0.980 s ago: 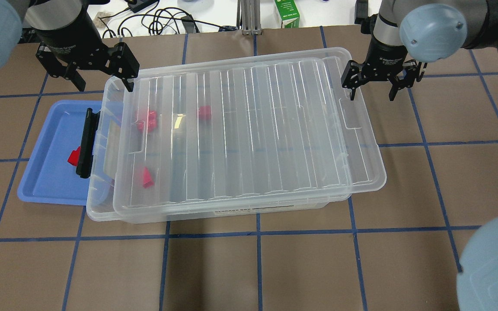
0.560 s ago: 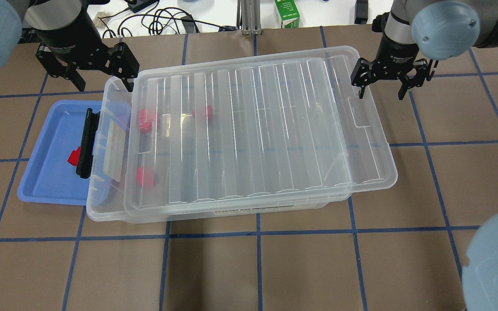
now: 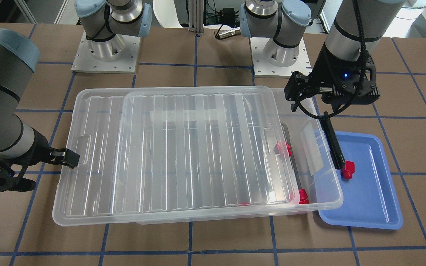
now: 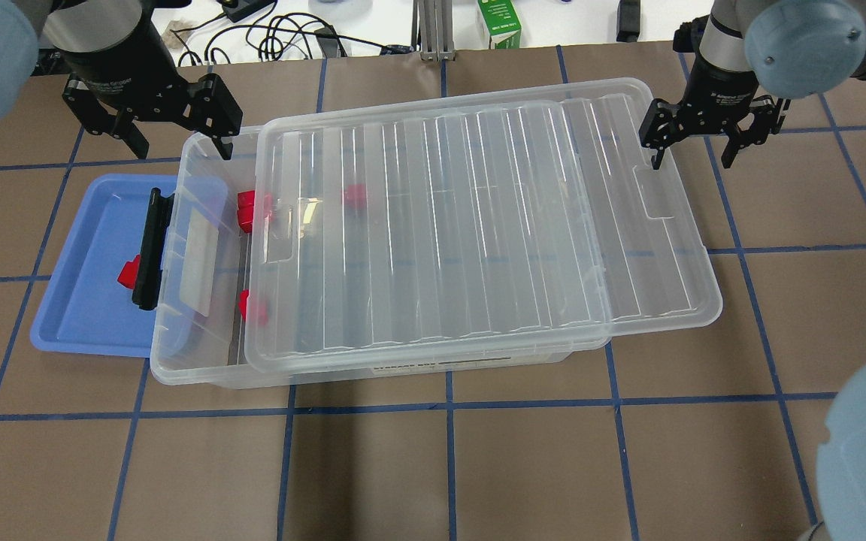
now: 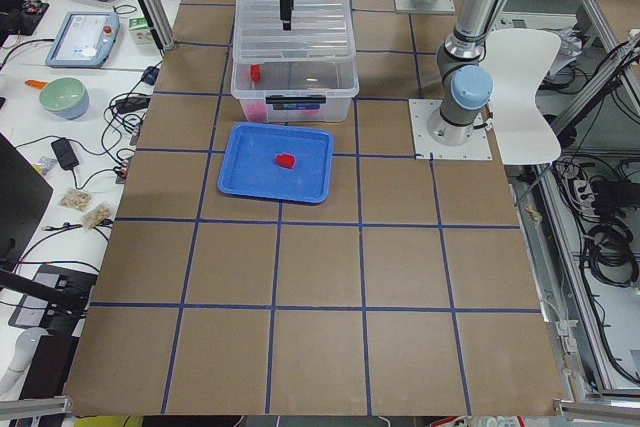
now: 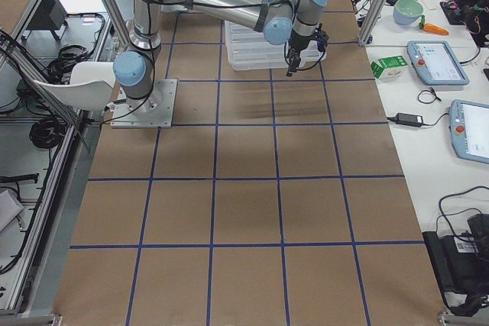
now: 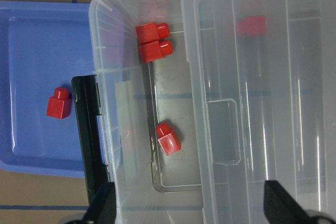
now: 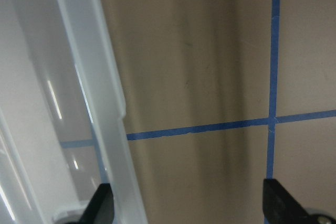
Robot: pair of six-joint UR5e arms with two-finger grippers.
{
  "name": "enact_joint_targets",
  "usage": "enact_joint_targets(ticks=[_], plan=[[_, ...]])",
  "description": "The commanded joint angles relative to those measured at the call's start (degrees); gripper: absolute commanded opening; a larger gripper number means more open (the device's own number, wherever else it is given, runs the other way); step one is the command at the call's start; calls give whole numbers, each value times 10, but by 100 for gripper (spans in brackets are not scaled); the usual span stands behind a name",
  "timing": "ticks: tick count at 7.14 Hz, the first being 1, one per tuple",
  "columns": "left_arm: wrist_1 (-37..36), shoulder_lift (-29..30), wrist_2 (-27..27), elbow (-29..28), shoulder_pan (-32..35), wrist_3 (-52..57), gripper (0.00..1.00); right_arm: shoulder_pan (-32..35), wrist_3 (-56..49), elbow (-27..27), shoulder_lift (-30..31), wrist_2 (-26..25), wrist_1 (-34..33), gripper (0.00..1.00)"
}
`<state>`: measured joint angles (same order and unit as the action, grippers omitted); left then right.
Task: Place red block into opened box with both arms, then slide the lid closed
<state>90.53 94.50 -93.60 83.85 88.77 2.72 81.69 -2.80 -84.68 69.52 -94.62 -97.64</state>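
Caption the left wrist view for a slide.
Clear lid covers all but one end of the box; red blocks inside, one red block lying in the blue tray.

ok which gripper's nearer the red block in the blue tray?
Left. The left gripper hangs over the box's open end; the right gripper is at the lid's far end.

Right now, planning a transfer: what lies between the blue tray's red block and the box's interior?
The clear plastic box's end wall and black latch bar, in the left wrist view.
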Motion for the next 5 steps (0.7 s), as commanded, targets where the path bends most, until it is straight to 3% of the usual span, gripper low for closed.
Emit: enact_joint_targets(ticks=[1,5], plan=[[0,0,0,0,0,0,100,-16,-2,2,0,-1,-1,100],[0,0,0,0,0,0,100,-46,-48,2,0,-16,-1,100]])
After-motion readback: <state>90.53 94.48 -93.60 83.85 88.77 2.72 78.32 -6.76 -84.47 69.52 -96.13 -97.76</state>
